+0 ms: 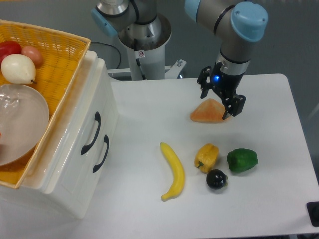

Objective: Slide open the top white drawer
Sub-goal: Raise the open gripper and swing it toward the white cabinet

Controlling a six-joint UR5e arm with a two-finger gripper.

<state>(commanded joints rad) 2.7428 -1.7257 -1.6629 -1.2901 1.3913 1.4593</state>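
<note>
Nothing done yet: top white drawer [88, 130] sits shut, while the tool [218, 98], fingers spread and empty, hangs well apart over the tabletop [149, 107].

— What is carried by the white table [149, 107]?

— A white drawer cabinet [82, 149] is stood at its left side. An orange wedge-shaped piece [209, 111] is laid toward the back right.

— And nearer the front?

— A banana [174, 171] is laid lengthwise; a yellow pepper [206, 156], a green pepper [242, 160] and a small dark round fruit [217, 179] are clustered just beside it.
</note>
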